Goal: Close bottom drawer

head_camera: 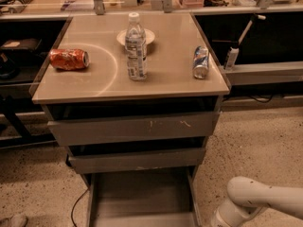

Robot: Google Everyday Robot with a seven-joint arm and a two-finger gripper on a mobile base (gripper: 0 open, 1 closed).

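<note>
The bottom drawer [142, 197] is the lowest and narrowest grey tray, pulled far out toward me below the two upper drawers; its front panel runs off the lower edge of the view. The tray looks empty. The white arm [258, 202] enters at the lower right, to the right of the drawer and apart from it. My gripper is out of view past the frame edge.
The widest grey drawer [135, 126] with pale scratches and the mid-width drawer [137, 159] stand slightly open above. On the cabinet top are a lying orange can [69, 59], a water bottle [136, 48], a white bowl [147, 34] and a blue can [200, 62]. A cable [75, 207] lies on the speckled floor at left.
</note>
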